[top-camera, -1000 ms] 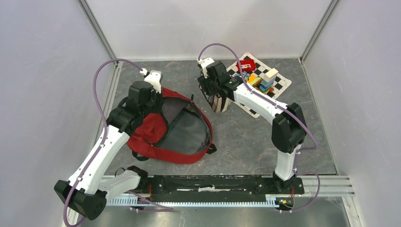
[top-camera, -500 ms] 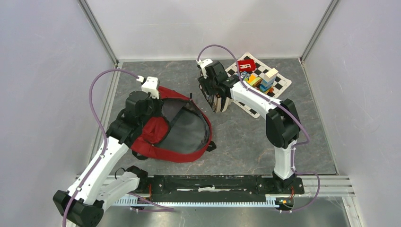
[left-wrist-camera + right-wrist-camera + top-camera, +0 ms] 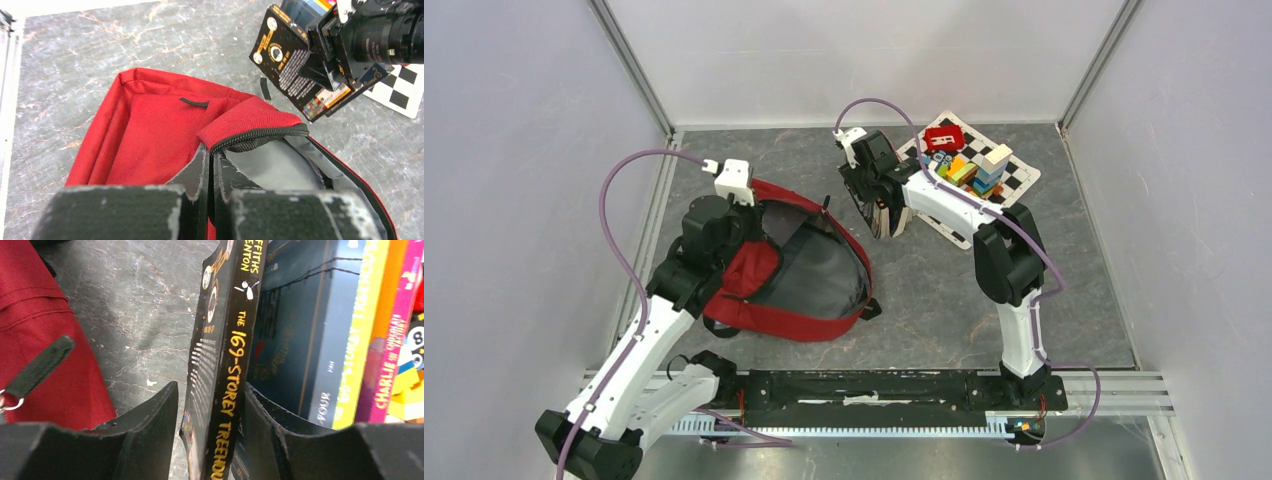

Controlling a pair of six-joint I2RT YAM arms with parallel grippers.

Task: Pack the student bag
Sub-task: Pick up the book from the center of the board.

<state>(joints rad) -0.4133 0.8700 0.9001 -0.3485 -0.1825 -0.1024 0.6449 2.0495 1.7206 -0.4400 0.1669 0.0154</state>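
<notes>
The student bag [image 3: 754, 275], dark red with a grey lining, lies open at the left of the floor. My left gripper [image 3: 742, 238] is shut on its black zipper edge [image 3: 260, 134], fingers pinched together [image 3: 211, 157], holding the flap up over the opening. To its right a black paperback [image 3: 882, 215] stands on edge. My right gripper [image 3: 874, 192] straddles this book [image 3: 235, 355] from above. Its right finger [image 3: 260, 410] lies against the book. A sliver of floor shows between the left finger [image 3: 155, 415] and the cover. The bag's red side [image 3: 40, 340] is just left of it.
More books [image 3: 300, 340] stand upright right behind the black one: a dark blue one, then yellow and pink spines. A checkered mat [image 3: 1021, 182] at the back right carries coloured blocks [image 3: 979, 170] and a red block [image 3: 945, 137]. White walls enclose the floor.
My left arm still holds the bag's flap up, and the bag has barely shifted. My right gripper has come down a little at the black book.
</notes>
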